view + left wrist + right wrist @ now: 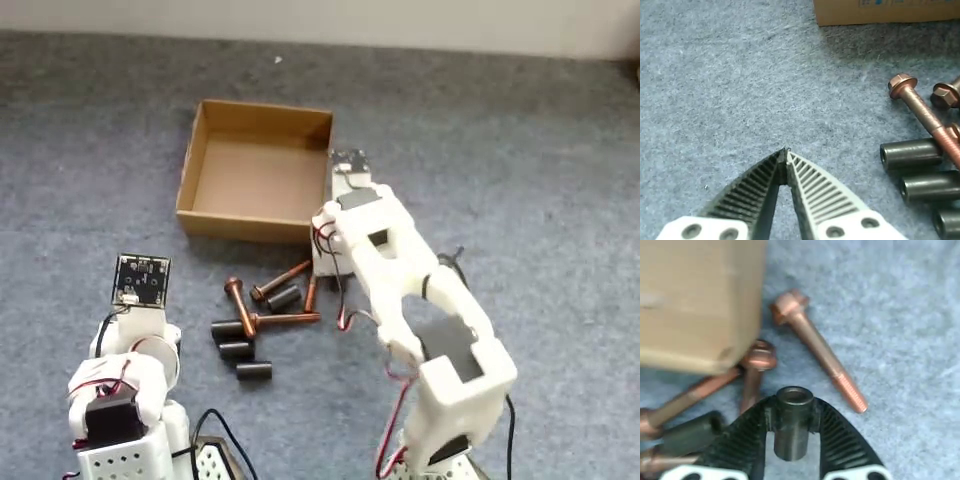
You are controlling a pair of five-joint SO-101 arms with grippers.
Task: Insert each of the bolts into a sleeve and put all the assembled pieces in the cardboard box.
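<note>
**Held sleeve.** A black sleeve stands upright with its open bore toward the right wrist camera. It is pinched on both sides by the ribbed fingers of the right pincer.

**Around it.** In the right wrist view, beyond the held piece, one copper-coloured bolt lies alone on the grey table. One more bolt head sits close to the corner of the cardboard box, and a loose sleeve lies on its side near the pincer.

**Parts pile (high view).** The bolts and loose sleeves are scattered between the two arms, just in front of the box's near wall. Some bolts cross one another, and three sleeves lie in a rough column.

**Right arm.** The right arm is stretched forward from its base, with its wrist bent down at the box's near right corner. The grip itself is read from the right wrist view; the high view gives the reach.

**Left arm.** The left arm is folded back at the near left, apart from the pile.

**Left pincer.** The left pincer is pressed together tip to tip and holds nothing. It points at bare table, with sleeves and a bolt off to one side.
</note>
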